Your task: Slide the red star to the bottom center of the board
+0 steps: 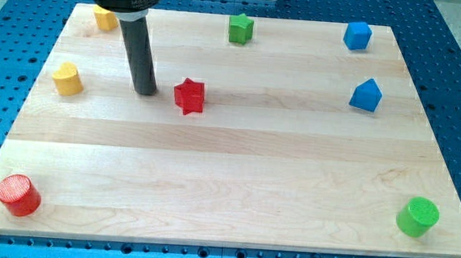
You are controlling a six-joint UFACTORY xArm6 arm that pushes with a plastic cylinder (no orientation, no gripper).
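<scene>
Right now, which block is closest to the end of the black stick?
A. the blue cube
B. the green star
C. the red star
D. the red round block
C, since my tip sits just to the view's left of the red star, apart from it, while every other block is much farther off.

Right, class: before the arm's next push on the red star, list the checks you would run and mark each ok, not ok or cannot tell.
1. My tip visible: ok.
2. Tip touching the red star: not ok, a small gap remains.
3. Tip on the star's upper side for a downward push: not ok, it sits to the view's left.
4. Path from the star to the board bottom centre free of blocks: ok.
5. Star flat on the board: ok.
</scene>
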